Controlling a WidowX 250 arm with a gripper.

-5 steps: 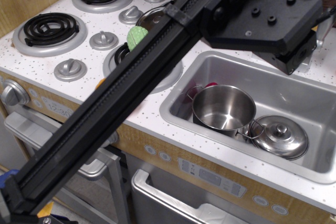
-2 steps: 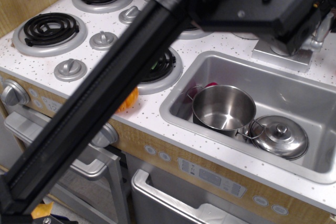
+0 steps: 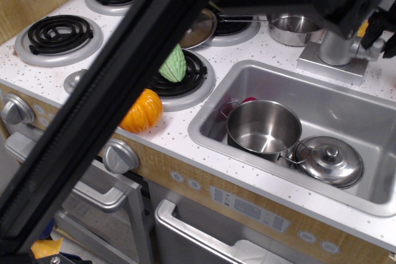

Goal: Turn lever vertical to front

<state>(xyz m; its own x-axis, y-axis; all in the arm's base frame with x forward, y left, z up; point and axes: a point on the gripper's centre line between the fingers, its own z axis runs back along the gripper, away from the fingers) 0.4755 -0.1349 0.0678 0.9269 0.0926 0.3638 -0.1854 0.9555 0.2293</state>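
The lever (image 3: 373, 52) sticks out to the right from the silver faucet post (image 3: 337, 46), far right, behind the sink (image 3: 371, 197); its grey base (image 3: 331, 66) sits on the counter. The gripper (image 3: 378, 28) hangs right at the lever, dark fingers (image 3: 373, 29) beside and above it, but I cannot tell how wide the jaws stand or whether they touch it. In the sink lie a steel pot (image 3: 263, 128) and a lid (image 3: 328, 161). An orange pumpkin (image 3: 142, 110) rests near the front burner (image 3: 189, 78).
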